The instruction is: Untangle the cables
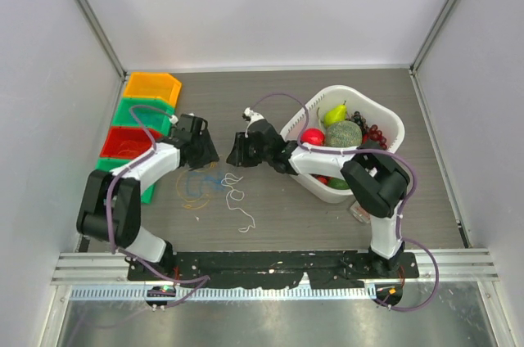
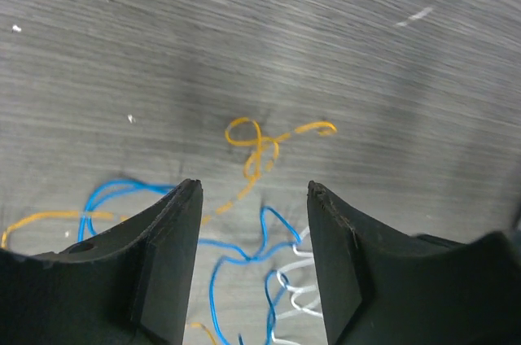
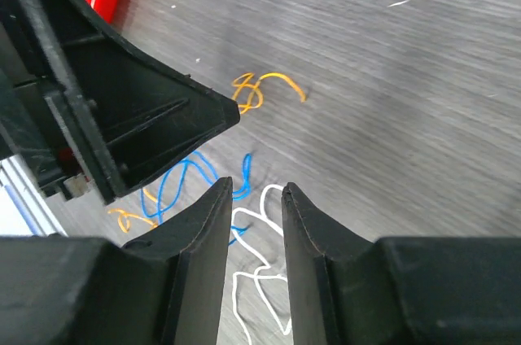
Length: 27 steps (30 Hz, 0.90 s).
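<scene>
On the grey wood-grain table (image 1: 311, 224), just in front of both arms, lie the cables (image 1: 214, 189): a thin limp blue wire (image 2: 242, 255), a thin orange-tan wire (image 2: 257, 146) and a thin white wire (image 3: 259, 216); they lie between the two tools and a little nearer to the bases; the left gripper (image 2: 254, 190), black with two fingers, hangs over them with its jaws well parted and nothing between them, so it is released; the right gripper (image 3: 252, 187) faces it from the other side, its jaws only a little apart, and I see no wire clamped there, so I judge it free too; neither tool touches a wire as far as the views show; as for progress, I think the work is partly done: in the top view the white wire trails off to the right and toward the bases, mostly apart from the others, but in the left wrist view its loops touch or cross the blue one; the blue and the orange-tan wires cross each other in several places and the orange-tan one has a small curl of its own; so what is left, in my judgement, is to draw these two apart and to free the white end; the white plastic basket of fruit (image 1: 391, 122) and the stacked coloured bins (image 1: 151, 85) stand aside, well apart from the wires
</scene>
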{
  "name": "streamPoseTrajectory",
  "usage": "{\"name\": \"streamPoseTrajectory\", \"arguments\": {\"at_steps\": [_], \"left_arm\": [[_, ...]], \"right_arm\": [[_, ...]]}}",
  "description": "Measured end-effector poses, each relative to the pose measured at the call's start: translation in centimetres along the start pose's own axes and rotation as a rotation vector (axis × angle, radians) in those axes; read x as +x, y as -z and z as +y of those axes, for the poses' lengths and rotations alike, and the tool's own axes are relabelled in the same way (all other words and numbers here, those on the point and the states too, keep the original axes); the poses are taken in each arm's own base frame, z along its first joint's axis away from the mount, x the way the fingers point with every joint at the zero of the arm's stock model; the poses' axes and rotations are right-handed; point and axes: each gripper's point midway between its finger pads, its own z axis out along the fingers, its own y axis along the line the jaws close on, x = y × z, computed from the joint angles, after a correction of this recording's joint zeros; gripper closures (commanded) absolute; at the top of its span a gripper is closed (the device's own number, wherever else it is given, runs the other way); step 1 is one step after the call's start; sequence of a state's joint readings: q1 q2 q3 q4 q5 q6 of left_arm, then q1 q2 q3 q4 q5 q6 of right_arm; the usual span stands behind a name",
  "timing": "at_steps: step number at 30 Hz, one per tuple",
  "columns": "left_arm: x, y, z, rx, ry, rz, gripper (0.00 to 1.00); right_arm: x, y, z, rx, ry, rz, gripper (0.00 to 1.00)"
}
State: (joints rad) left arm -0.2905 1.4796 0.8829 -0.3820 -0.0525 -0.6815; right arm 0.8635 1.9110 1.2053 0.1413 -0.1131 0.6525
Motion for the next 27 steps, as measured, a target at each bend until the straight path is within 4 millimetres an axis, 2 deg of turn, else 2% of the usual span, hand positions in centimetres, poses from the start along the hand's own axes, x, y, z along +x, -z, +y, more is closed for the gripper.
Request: {"name": "streamPoseTrajectory", "arguments": {"at_steps": [4,9,11,13,16,18,23,26,27], "left_arm": [[0.7,-2.7,1.2,-0.04,-0.006,0.039,0.45],[0.4,-3.9,0.8,-0.015,-0.032,0.02,0.67],[0.3,-4.1,0.8,-0.008,-0.047,0.013,0.72],[0.3,-4.1,0.8,-0.005,-0.063,0.011,0.71],[0.3,-4.1,0.9,-0.001,-0.078,0.008,0.58],[0.4,-3.9,0.8,0.015,-0.084,0.004,0.57],[1.8,-3.2,0.5,0.062,-0.083,0.035,0.74],[2.2,-3.3,0.1,0.09,-0.082,0.058,0.92],[2.4,-3.4,0.0,0.097,-0.085,0.065,0.93]], "right_arm": [[-0.6,-0.3,-1.2,0.02,-0.015,-0.002,0.64],[-0.7,-0.1,-1.2,0.0,-0.019,0.006,0.64],[-0.7,-0.1,-1.2,-0.008,-0.019,0.012,0.64],[-0.6,-0.1,-1.2,-0.014,-0.018,0.018,0.64],[-0.4,0.0,-1.2,-0.016,-0.011,0.024,0.64],[-0.3,0.1,-1.2,-0.016,-0.006,0.028,0.64],[-0.7,0.7,-0.8,-0.027,0.004,0.022,0.64],[-1.1,1.2,-0.4,-0.036,0.012,0.012,0.64],[-1.1,1.4,-0.3,-0.038,0.015,0.01,0.64]]}}
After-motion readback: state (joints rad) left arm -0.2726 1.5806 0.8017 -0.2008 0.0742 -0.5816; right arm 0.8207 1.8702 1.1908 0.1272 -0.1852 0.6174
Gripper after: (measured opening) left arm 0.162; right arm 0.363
